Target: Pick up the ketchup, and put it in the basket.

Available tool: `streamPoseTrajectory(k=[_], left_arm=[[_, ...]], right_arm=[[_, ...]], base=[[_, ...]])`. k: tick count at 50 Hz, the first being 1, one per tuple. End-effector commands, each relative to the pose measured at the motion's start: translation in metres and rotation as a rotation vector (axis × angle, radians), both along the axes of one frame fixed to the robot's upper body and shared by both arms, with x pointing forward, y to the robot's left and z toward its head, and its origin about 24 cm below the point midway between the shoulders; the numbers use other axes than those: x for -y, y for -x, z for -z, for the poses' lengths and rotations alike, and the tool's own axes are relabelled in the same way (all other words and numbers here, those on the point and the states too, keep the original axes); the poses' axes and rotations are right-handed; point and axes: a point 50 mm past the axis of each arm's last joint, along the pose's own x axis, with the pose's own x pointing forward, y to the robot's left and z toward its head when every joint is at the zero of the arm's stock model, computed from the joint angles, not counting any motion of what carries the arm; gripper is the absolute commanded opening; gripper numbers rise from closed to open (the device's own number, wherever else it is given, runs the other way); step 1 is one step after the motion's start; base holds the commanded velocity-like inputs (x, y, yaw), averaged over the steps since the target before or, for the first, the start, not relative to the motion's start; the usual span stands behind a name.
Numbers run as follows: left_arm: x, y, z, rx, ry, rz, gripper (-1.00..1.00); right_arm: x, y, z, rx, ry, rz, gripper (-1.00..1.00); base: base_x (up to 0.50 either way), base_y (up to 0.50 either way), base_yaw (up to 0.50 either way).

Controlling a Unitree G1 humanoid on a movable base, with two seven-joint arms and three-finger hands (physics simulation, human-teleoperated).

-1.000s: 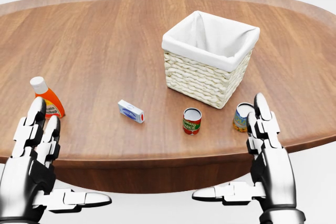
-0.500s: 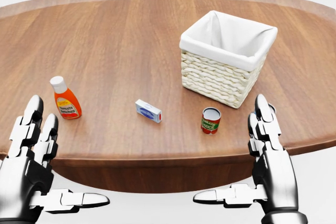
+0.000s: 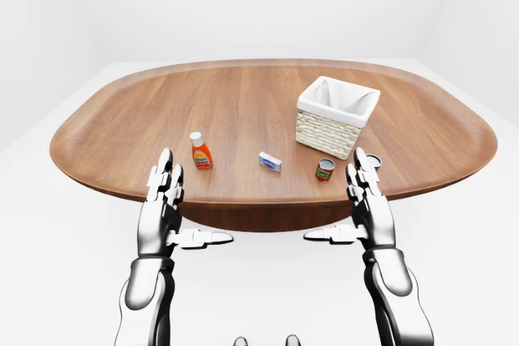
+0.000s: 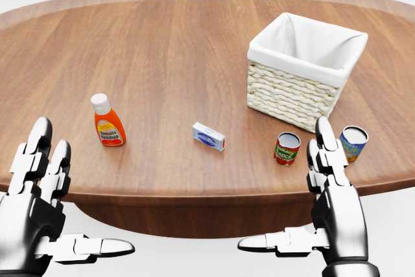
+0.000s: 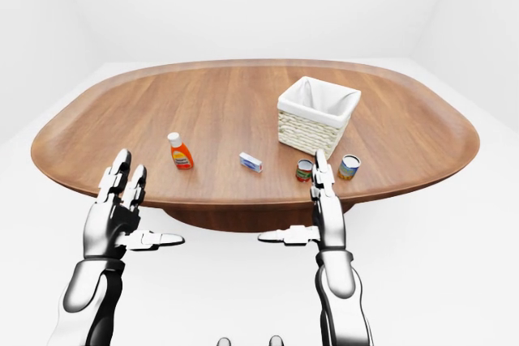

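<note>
Everything on the table has slid rightward across the head view since the earlier frames, so the camera has moved, not the things; both hands sit where they did. Ketchup (image 4: 108, 122) stands upright on the wooden table (image 4: 162, 50), up and to the right of the left hand (image 4: 39, 202) and well apart from its fingertips. That hand is spread wide, fingers pointing up, thumb stretched toward the middle, holding nothing. Right of the bottle lies a small white-and-blue box (image 4: 209, 136), roughly midway between the two hands. A red can (image 4: 286, 148) stands just left of the right hand (image 4: 331, 199) fingertips, and a blue-and-yellow can (image 4: 353, 143) just right of them. The right hand is likewise splayed and empty. Above it sits the wicker basket (image 4: 295, 95) with its white liner.
</note>
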Motion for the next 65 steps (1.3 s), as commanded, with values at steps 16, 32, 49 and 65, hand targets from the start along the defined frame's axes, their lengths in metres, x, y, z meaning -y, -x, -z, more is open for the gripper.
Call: streamPoseTrajectory(k=[16,32,49,65], left_arm=[[-0.0052,0.0012,-0.006,0.034,0.049,-0.008,1.0],[-0.0067,0.0009,-0.0067,0.037,0.05,-0.014,1.0],[-0.0049,0.0007,-0.0047,0.027,0.041,-0.01,1.0],[-0.002,0.0003,-0.002,0.013,0.028,0.003,1.0]], right_arm=[[0.0013,0.0037,-0.0052,0.033,0.019,0.022,1.0],[0.002,0.0038,-0.0054,0.037,0.022,0.025,1.0],[-0.0005,0.0051,-0.0059,0.042,0.03,0.011,1.0],[0.0004,0.0,-0.0028,0.014,0.012,0.026,1.0]], base=[[0.36,0.07,0.0],[0.5,0.11,0.0],[0.5,0.11,0.0],[0.44,0.1,0.0]])
